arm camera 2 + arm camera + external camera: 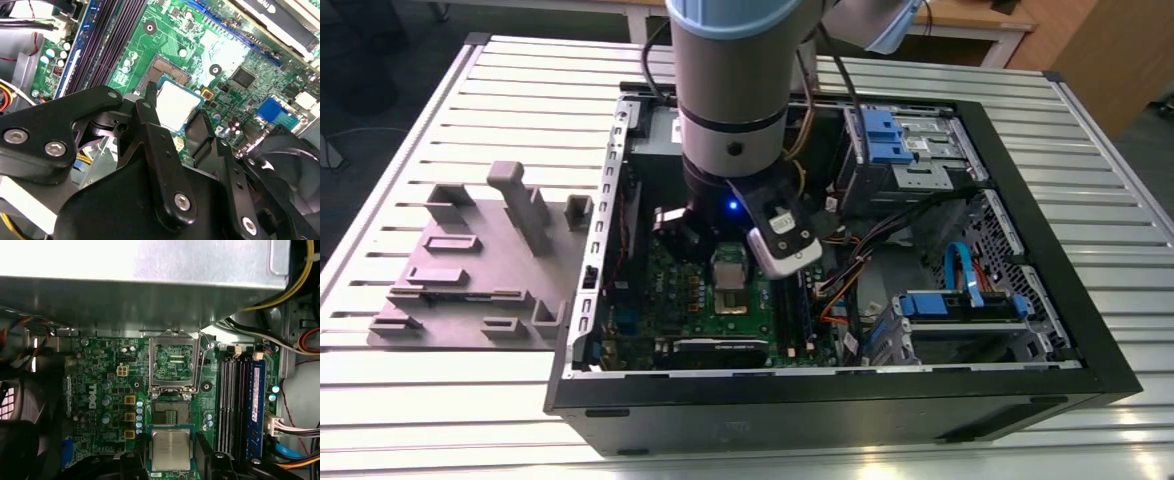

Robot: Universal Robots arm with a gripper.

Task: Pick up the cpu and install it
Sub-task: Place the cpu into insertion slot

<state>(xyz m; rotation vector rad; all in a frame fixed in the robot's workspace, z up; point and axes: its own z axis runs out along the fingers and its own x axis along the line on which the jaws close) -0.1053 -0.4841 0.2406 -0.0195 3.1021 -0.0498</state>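
Exterior view sits up high and well back, looking down at an angle past the arm (pixel 734 90) onto the whole open computer case (pixel 827 405) lying on the slatted table (pixel 440 400). First wrist view hangs close over the motherboard (pixel 100 385), facing nearly straight down at it. Second wrist view is closer still and seems more slanted, though the gripper's (pixel 176 109) black links block a lot. Both wrist views share the chip (pixel 171 449), socket (pixel 171 412) and memory slots (pixel 235 400).

The cpu (pixel 171 450) has a dull silvery metal top; the table (pixel 494 110) is pale, faintly glossy metal.
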